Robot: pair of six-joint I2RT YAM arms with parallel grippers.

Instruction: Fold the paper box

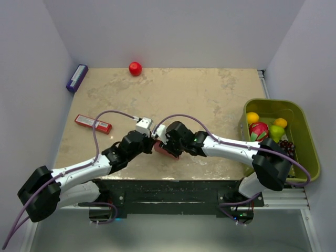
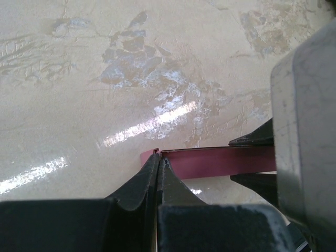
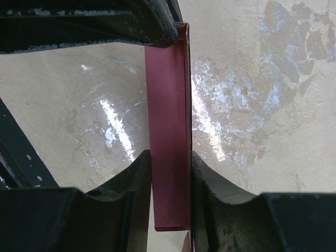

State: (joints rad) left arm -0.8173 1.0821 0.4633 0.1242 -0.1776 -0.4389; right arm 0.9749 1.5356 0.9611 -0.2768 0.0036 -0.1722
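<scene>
**Pink card box pinched by both grippers**

The dark fingers [image 2: 137, 185] of the left gripper [image 2: 158, 160] are pressed together. A thin edge of the pink die-cut card paper box [image 2: 215, 161] is caught at their tips. The fingers [image 3: 131, 195] of the right gripper [image 3: 169, 155] are closed against the two sides of a narrow panel of the same card. In the right wrist view this panel is seen running straight up between them, with a folded lip along its right edge. At the panel's far end it is met by the left gripper's tips.

From above, the box is seen between the two gripper heads, over the near middle of the beige marbled table [image 1: 210, 94]. Whether it rests on the surface cannot be told.

Farther out, a flat red bar-shaped packet [image 1: 93, 124] is seen lying to the left. A purple oblong box [image 1: 77, 77] is found at the far left corner and a small red ball [image 1: 135, 68] at the far edge. A green plastic bin [image 1: 273, 102] holding fruit is set at the table's right side. The print on the packet and the purple box is too small to be read.
</scene>
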